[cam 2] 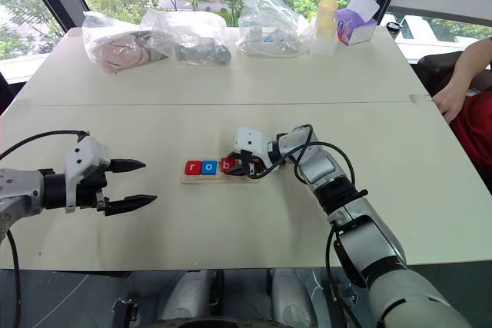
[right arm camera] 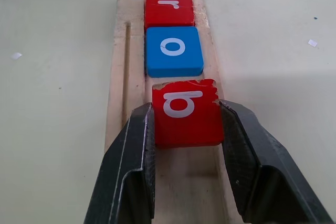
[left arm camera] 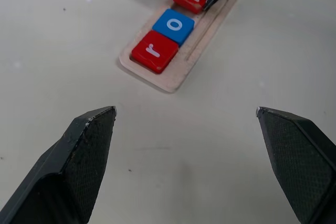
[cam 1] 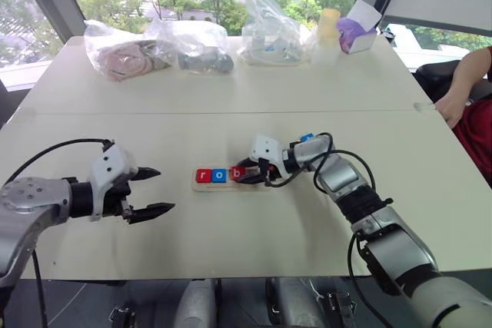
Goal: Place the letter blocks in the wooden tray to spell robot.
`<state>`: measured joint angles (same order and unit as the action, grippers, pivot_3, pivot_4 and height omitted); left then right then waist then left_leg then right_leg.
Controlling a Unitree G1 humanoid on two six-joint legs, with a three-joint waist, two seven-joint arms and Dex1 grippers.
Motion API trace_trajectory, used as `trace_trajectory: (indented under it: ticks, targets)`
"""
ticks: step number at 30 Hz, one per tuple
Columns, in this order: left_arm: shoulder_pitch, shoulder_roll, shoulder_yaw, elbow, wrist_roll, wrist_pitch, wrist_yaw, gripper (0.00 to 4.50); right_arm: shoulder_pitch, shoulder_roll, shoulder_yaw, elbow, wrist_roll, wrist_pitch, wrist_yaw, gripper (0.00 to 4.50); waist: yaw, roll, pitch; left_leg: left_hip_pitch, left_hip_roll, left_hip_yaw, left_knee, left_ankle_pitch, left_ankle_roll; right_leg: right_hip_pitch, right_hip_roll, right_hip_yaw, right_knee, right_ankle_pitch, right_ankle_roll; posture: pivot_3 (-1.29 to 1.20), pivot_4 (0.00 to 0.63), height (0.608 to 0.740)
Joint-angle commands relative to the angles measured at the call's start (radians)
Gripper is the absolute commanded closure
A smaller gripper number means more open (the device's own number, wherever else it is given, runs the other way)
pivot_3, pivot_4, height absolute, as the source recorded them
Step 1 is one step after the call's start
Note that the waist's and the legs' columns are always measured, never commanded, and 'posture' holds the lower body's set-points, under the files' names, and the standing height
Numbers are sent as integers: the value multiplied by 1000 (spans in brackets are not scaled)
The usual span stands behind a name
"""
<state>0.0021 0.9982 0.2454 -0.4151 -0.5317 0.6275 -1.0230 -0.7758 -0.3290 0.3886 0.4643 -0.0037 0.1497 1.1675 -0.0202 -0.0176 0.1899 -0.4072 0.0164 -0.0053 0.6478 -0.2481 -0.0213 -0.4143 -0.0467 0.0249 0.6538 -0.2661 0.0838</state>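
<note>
Letter blocks sit in the wooden tray [right arm camera: 118,72], which lies on the white table [cam 1: 231,105] a little nearer than its middle. We see a red r block [right arm camera: 169,9] at the tray's left end, a blue o block [right arm camera: 174,51] just right of it, touching or nearly so, and a red b block [right arm camera: 186,113] third in the row. Our right gripper [right arm camera: 186,129] reaches in from the right, its two black fingers [right arm camera: 131,161] clamped on the b block's near and far edges, so the block sits squarely between them over the tray; a narrow gap separates it from the o, and whether it rests on the tray floor we cannot tell. Our left gripper [cam 1: 154,190] hangs above the table well to the left of the tray, its fingers spread wide with nothing between them. Clear plastic bags [cam 1: 192,48] lie along the far edge, and a person's hand [cam 1: 452,107] rests at the table's right edge.
</note>
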Motion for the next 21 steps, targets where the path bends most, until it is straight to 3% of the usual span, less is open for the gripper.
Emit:
trace_trajectory:
  ticks: [1, 21]
  targets:
    - [-12, -5, -3, -16, 0, -7, 8, 0, -20, 11, 18, -3, -12, -19, 22, 3339, 0, 0, 0, 0, 0, 0, 0, 0, 0, 0, 0, 0, 0, 0, 0, 0, 150, 740]
    - [-19, -26, -46, 9, 50, -43, 30, 0, -30, 73, 25, -37, -16, 38, 20, 3339, -1, 0, 0, 0, 0, 0, 0, 0, 0, 0, 0, 0, 0, 0, 0, 0, 150, 740]
